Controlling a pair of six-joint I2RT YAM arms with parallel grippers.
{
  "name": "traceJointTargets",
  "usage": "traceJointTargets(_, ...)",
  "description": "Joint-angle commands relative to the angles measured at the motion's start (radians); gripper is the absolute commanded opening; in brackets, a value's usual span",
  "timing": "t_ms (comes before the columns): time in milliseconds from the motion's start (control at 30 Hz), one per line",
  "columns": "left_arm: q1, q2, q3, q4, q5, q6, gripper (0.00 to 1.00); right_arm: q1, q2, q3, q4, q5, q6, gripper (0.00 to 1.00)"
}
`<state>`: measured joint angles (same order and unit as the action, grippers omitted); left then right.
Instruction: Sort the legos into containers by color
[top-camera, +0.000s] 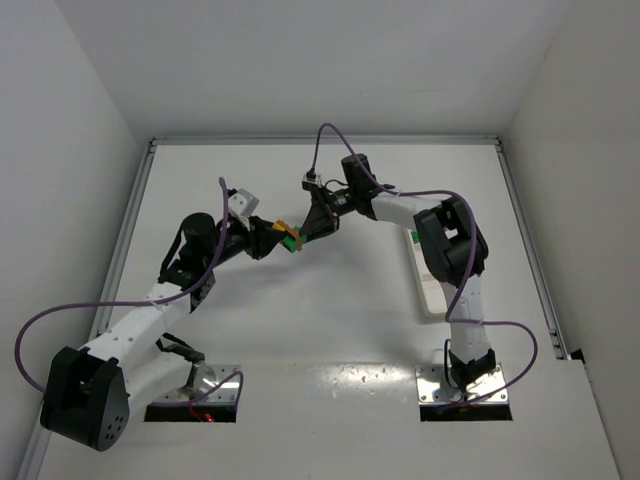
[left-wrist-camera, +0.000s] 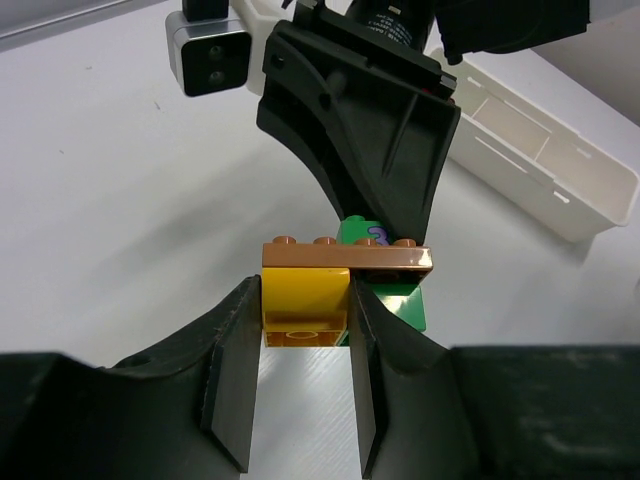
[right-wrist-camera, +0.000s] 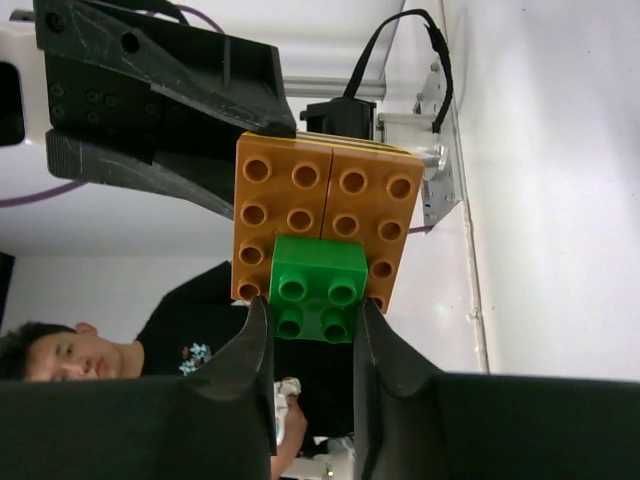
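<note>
The white table (top-camera: 330, 320) lies under me, and my two arms meet above its middle, toward the far side. The long white tray (top-camera: 430, 296) lies on the right of the table, partly under my right arm and well apart from the bricks. My left gripper (left-wrist-camera: 305, 312) is closed narrow on the yellow brick (left-wrist-camera: 303, 300). My right gripper (right-wrist-camera: 310, 322) is clamped on the green brick (right-wrist-camera: 318, 285) from the opposite side. Both bricks are joined to two brown plates (left-wrist-camera: 345, 257), so the stacked legos (top-camera: 289, 237) hang in the air between my two grippers.
</note>
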<state>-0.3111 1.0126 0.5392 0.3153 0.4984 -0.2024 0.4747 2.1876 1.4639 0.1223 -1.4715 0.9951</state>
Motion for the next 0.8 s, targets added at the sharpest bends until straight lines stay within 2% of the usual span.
traceJointTargets(0, -0.010, -0.005, 0.019, 0.054, 0.006, 0.000, 0.00, 0.016, -0.003, 0.049, 0.054, -0.107, -0.004, 0.10)
traceJointTargets(67, -0.010, -0.005, 0.019, 0.045, 0.006, 0.009, 0.00, 0.016, -0.015, 0.027, 0.054, -0.107, -0.004, 0.00)
traceJointTargets(300, -0.019, -0.038, -0.018, 0.009, 0.006, 0.018, 0.00, -0.090, -0.060, 0.004, 0.076, -0.089, 0.008, 0.00)
traceJointTargets(533, -0.046, -0.080, -0.051, -0.027, 0.006, 0.038, 0.00, -0.255, -0.110, -0.025, 0.119, -0.079, 0.033, 0.00)
traceJointTargets(767, -0.055, -0.089, -0.061, -0.018, 0.015, 0.011, 0.00, -0.383, -0.230, -0.201, 0.160, -0.079, 0.042, 0.00)
